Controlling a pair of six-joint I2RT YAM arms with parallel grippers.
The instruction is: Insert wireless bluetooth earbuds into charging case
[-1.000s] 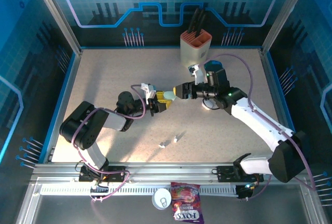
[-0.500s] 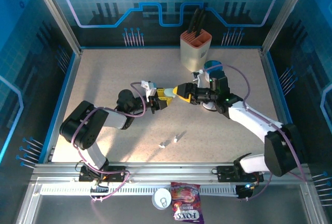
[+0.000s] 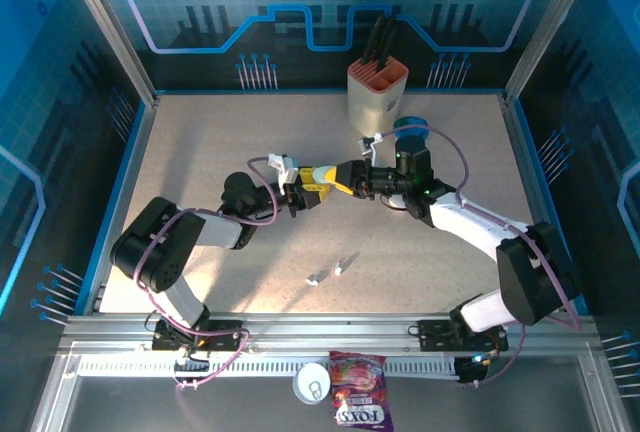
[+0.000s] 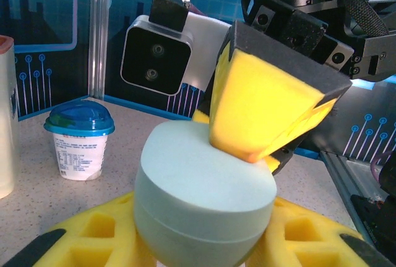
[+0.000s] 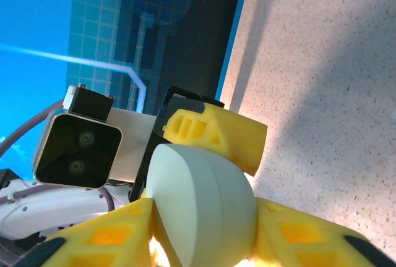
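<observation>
Knife block (image 3: 377,87) beside blue-lidded cup (image 3: 410,130) at table (image 3: 200,152) back; candy bag (image 3: 358,404) out front.

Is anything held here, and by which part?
The case is held by both grippers: the left gripper clamps its lower half, and the right gripper pinches its upper half.

right pincer (image 3: 326,175) advanced, now clamping case (image 5: 204,208)

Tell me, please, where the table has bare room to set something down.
Back left, between the blue rail and the beige knife block, is bare; so is front right, between two white earbuds and the white right arm. Crowded: the centre, around the pale pebble-shaped case.
</observation>
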